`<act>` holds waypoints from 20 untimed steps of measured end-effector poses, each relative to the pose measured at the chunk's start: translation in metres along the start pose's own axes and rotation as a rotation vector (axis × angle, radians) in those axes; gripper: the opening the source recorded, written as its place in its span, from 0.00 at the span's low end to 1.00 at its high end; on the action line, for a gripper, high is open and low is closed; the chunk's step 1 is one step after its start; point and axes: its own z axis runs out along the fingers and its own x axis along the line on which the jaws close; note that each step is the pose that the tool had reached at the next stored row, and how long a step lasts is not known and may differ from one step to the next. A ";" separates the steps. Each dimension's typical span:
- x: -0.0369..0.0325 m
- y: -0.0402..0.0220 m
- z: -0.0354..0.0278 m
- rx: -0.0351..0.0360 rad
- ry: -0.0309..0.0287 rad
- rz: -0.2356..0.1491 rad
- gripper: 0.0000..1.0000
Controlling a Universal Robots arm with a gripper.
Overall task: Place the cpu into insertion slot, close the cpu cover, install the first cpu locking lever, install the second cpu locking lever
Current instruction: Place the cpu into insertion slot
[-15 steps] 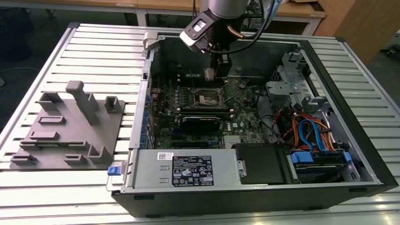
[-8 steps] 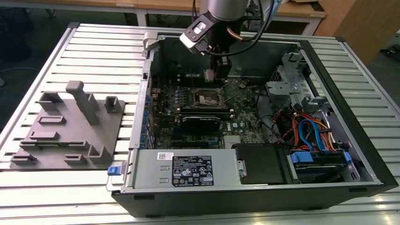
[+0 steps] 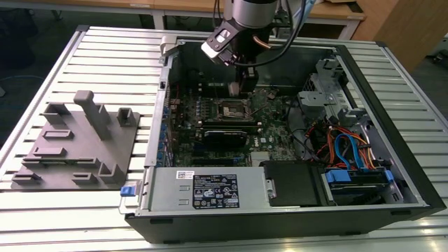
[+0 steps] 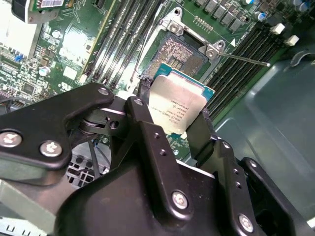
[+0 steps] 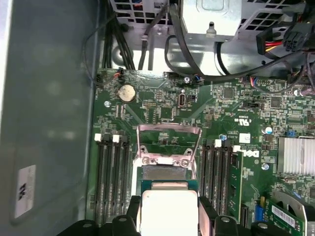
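Close by the insertion slot, cpu cover standing open, I'm pinching the cpu edge-to-edge w/ the gripper, prob. to spare its contact side.

Exterior view: looked steeply down from well back over the whole open computer case; the arm stood at 12 o'clock.
First wrist view: sat close above the motherboard, facing the insertion slot.
Second wrist view: sat closer, looking along the gripper.
Shared: both wrist views took in the cpu and the slot.
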 end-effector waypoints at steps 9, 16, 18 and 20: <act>0.0000 -0.0001 0.0032 -0.0001 0.0001 0.000 0.54; 0.0000 -0.0001 0.0033 -0.0001 0.0001 0.000 0.54; 0.0000 -0.0001 0.0034 -0.0001 0.0001 0.000 0.54; 0.0000 -0.0001 0.0052 -0.0003 0.0005 0.000 0.54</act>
